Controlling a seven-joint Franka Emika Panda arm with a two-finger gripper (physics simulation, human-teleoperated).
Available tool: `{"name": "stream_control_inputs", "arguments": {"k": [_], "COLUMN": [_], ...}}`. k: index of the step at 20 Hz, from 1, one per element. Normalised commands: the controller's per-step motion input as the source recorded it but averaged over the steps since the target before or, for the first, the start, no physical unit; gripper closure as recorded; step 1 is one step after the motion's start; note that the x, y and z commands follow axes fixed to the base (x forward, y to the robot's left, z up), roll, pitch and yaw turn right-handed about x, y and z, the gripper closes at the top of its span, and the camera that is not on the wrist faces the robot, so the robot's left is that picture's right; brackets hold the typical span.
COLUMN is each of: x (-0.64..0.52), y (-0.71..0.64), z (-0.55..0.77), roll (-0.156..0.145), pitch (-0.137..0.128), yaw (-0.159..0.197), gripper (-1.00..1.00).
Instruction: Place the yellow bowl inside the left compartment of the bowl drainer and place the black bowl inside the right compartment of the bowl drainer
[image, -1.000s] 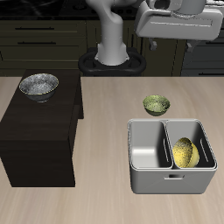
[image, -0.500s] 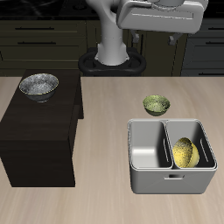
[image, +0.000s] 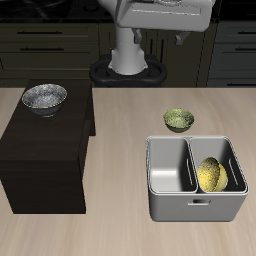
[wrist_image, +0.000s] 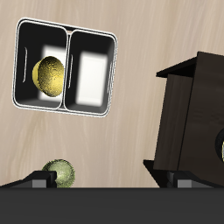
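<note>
End effector (image: 160, 12) high above the surface (image: 120, 150), fingers wide open. Yellow bowl (image: 210, 174) far below, tilted in one well of bowl drainer (image: 195, 205). Black bowl (image: 44, 98) well apart, atop dark cabinet (image: 45, 160). Olive-green bowl (image: 179, 120) behind drainer.

The robot is a smooth, pale grey-white arm (image: 128, 45) with rounded, glossy link housings, standing on a round dark base ring (image: 128, 70), with a broad, boxy light-grey wrist block (image: 165, 14) above and dark jaws seen as black bars close up.
</note>
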Motion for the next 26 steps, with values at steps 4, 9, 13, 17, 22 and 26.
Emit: {"name": "stream_control_inputs", "arguments": {"k": [4, 9, 13, 17, 22, 26], "x": [-0.17, -0.22, -0.12, 0.06, 0.05, 0.02], "y": [-0.31, -0.22, -0.22, -0.41, -0.29, -0.19], "z": [-0.05, -0.04, 0.05, 0.07, 0.00, -0.03], "roll": [-0.010, 0.001, 0.047, -0.030, 0.005, 0.000], "pitch": [-0.011, -0.017, -0.010, 0.009, 0.014, -0.001], "yaw": [-0.018, 0.036, 0.052, 0.000, -0.002, -0.003], "gripper": [-1.00, -1.00, -1.00, -1.00, -1.00, -1.00]}}
